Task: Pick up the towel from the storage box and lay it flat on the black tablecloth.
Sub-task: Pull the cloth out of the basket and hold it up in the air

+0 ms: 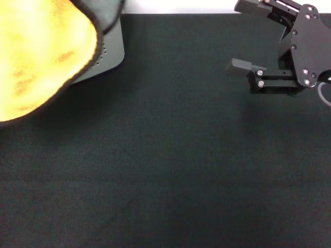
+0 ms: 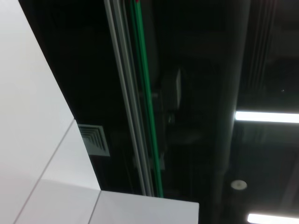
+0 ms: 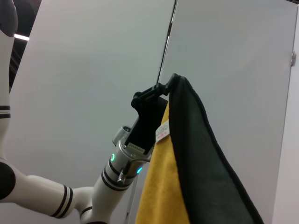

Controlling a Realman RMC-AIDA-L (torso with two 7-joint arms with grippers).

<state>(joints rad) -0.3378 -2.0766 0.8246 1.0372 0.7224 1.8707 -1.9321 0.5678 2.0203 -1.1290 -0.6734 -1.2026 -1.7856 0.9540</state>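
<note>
The towel [image 1: 36, 57] hangs high at the far left of the head view, its yellow-orange face toward me. In the right wrist view my left gripper [image 3: 168, 85] is shut on the towel's [image 3: 198, 158] top corner. The cloth hangs folded there, grey-green outside and yellow inside, with a white tag. Behind the towel a corner of the pale grey storage box [image 1: 111, 54] shows. The black tablecloth [image 1: 170, 170] covers the table below. My right gripper [image 1: 243, 36] hovers open and empty at the far right. The left wrist view shows only the ceiling and white wall panels.
The tablecloth's far edge meets a white surface [image 1: 176, 6] at the back. A pale wall [image 3: 84, 84] stands behind the left arm.
</note>
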